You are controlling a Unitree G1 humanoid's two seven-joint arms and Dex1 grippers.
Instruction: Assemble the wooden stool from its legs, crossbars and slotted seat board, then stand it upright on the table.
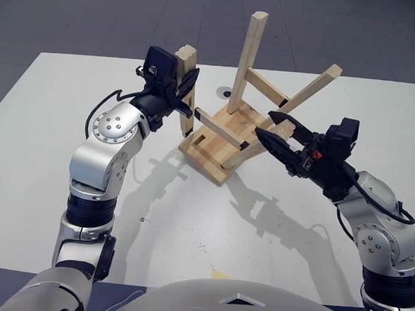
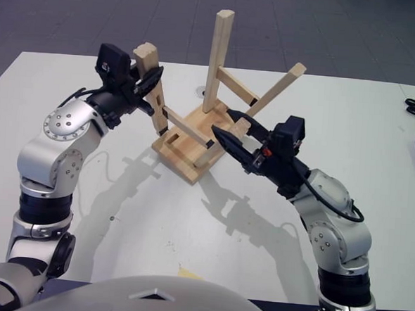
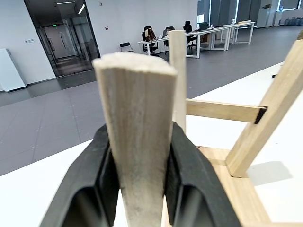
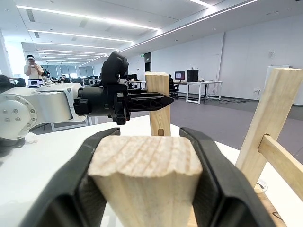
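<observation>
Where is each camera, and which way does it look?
Left eye view: on the head, facing forward and down at the table and stool, legs up; both arms show, left claw and right claw.
Right eye view: beside it, same direction, both arms.
Left wrist view: on the left wrist, facing along its claw at the left leg it grips.
Right wrist view: on the right wrist, facing over the front-right leg it grips, towards the left claw.
Shared: both eyes see one scene; all see stool legs.
</observation>
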